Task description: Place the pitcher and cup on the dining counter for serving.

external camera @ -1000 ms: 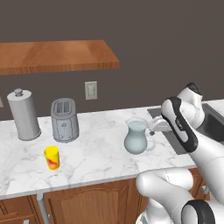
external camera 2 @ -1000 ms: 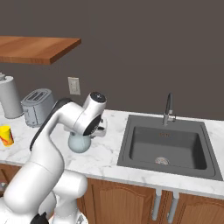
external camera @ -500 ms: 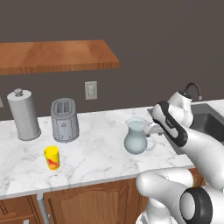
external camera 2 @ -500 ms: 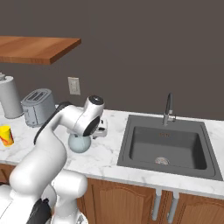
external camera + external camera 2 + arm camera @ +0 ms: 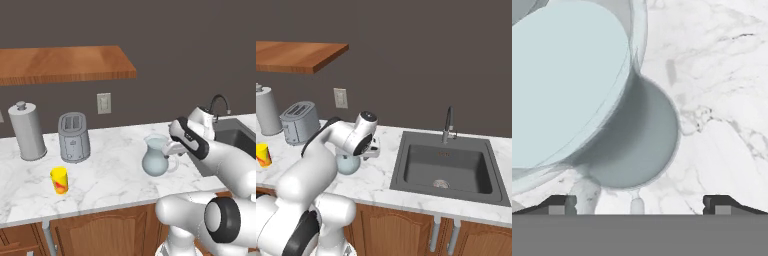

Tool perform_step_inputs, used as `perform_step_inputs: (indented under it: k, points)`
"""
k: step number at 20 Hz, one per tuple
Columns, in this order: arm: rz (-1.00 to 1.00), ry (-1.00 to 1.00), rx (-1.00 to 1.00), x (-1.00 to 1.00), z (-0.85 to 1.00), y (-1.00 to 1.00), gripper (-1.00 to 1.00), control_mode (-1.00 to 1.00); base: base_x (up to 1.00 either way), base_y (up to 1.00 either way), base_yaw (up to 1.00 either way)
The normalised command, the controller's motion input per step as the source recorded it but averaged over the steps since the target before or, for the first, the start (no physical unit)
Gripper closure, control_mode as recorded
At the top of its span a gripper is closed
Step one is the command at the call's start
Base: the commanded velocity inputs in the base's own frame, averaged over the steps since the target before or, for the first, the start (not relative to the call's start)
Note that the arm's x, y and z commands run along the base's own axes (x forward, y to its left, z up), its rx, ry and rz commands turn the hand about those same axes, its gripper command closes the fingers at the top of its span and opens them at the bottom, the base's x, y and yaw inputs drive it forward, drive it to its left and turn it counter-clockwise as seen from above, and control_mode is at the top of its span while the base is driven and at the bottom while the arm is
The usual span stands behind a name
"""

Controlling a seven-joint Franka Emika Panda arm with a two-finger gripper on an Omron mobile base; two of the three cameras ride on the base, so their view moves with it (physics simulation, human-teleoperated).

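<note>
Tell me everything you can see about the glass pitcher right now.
The pitcher is a pale blue-grey translucent glass jug with a bulbous body, a narrower neck, a flared rim and a loop handle on the side toward the sink. It stands upright on the white marble counter, to the right of the toaster and the yellow cup. The gripper hangs just over its handle side with its fingers spread; from the hand view the handle sits between the fingertips, not yet clasped.

Legible text, labels, brands, numbers, signs: none on any item; the small yellow tumbler (image 5: pixel 59 180) carries only a red-orange mark on its side, without readable characters.
</note>
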Motion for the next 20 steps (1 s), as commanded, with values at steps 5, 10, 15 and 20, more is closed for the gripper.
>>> perform_step_inputs:
  k: [5,10,15,20]
  points:
    - [0.06,0.0,-0.01,0.12,-0.21,0.0,-1.0,-1.0,0.0,0.0,0.0]
    - [0.08,0.0,-0.03,0.01,-0.3,0.01,1.0,-1.0,0.0,0.0,0.0]
    - [0.04,0.0,0.0,0.0,-0.08,0.01,1.0,-1.0,0.0,0.0,0.0]
    - [0.0,0.0,0.0,-0.03,0.0,0.01,1.0,-1.0,0.0,0.0,0.0]
